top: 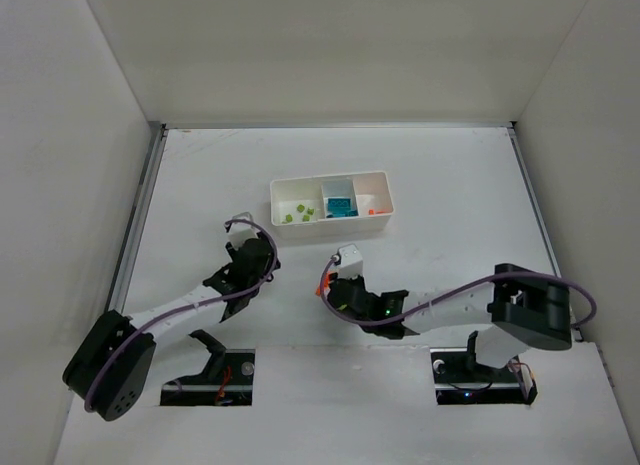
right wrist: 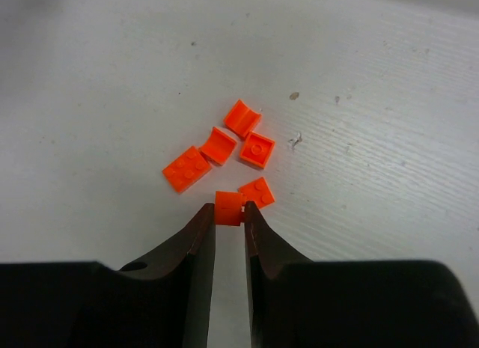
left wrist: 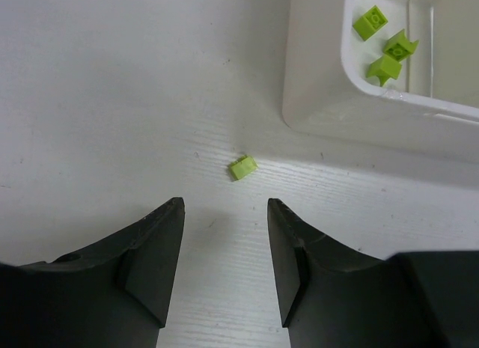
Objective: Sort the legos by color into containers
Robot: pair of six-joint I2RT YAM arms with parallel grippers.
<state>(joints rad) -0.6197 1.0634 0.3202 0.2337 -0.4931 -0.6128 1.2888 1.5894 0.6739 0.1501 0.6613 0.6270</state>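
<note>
Legos lie in two spots on the bench (top: 450,185): one green brick (left wrist: 243,167) near the tray (left wrist: 322,116), ahead of the spread left hand (left wrist: 224,206), and six orange ones farther right. The right hand (right wrist: 229,217) pinches one orange brick (right wrist: 229,208) by its fingertips only; it may pop free, or drag the neighbour (right wrist: 256,192) just beside a finger. Five orange lie loose. Four green show in the tray's left compartment and one orange lego (top: 371,213) in the right; the teal pile (top: 340,206) cannot be counted.
</note>
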